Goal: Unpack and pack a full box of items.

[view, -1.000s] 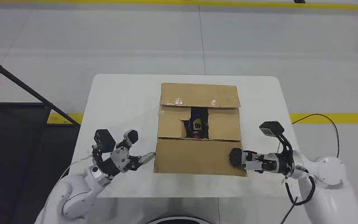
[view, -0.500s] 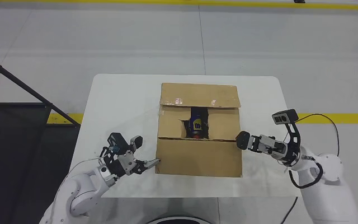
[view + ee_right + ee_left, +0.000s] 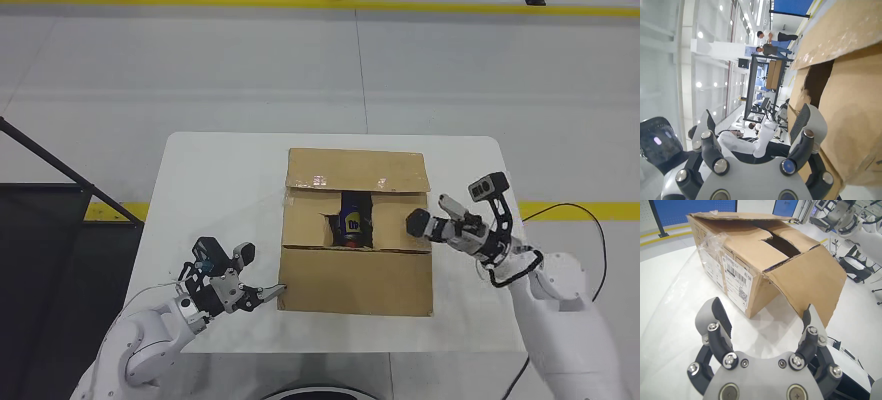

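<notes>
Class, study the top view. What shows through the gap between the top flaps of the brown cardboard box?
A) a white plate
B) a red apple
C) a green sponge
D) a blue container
D: in the top view, a blue container sits in the dark gap between the flaps of the brown cardboard box.

Surface: white, with rounded corners, in the middle of the top view.
On it: one brown cardboard box, standing at the centre of the frame.
Box top: flaps partly folded over, with a dark gap between them.
Box side: a white label.
</notes>
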